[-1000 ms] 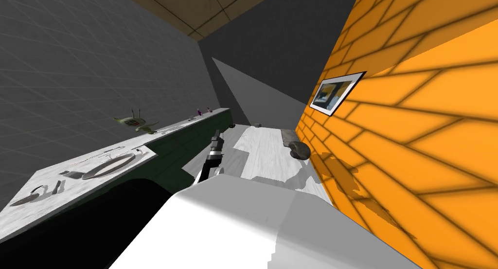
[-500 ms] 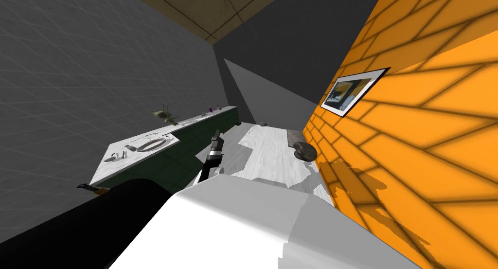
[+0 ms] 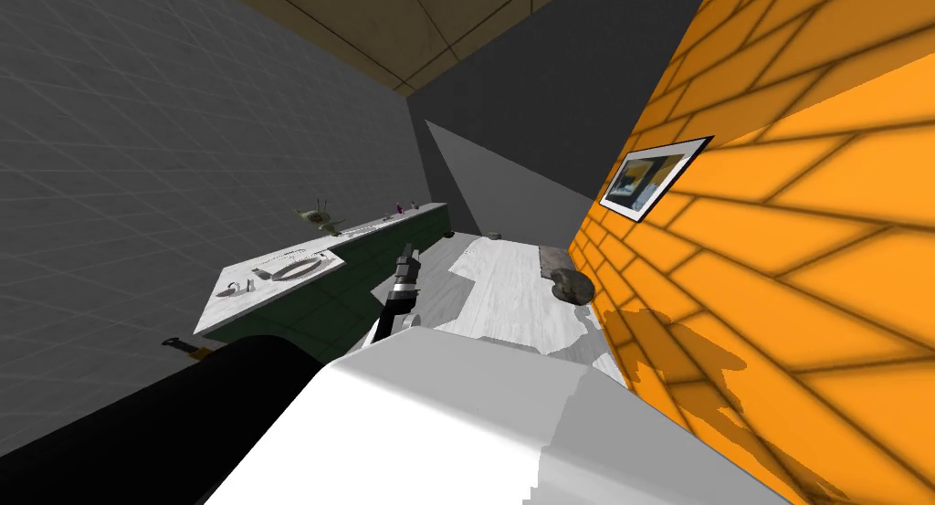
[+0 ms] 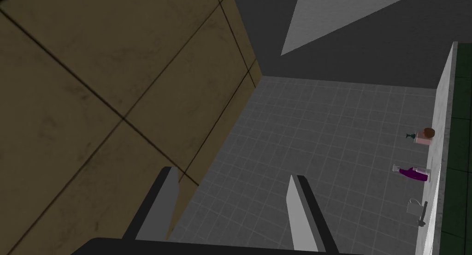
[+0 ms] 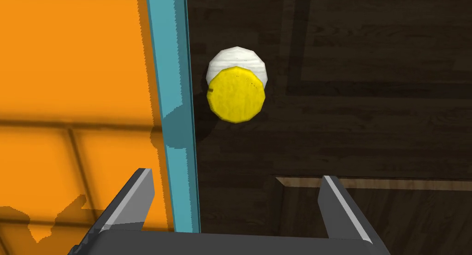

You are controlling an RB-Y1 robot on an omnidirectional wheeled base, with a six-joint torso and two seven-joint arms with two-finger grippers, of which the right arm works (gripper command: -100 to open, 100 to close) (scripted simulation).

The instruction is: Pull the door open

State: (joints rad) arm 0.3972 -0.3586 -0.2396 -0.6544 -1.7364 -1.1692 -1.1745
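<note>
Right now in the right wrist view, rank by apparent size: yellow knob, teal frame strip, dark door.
dark door: largest
teal frame strip: next
yellow knob: smallest, though it stands out nearer the camera

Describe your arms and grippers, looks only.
The left gripper and right gripper each have two thin, light grey, blade-like fingers with darker edges, rising from a dark, boxy base. The left forearm is slim and banded: dark sections with a white ring between them.
</note>
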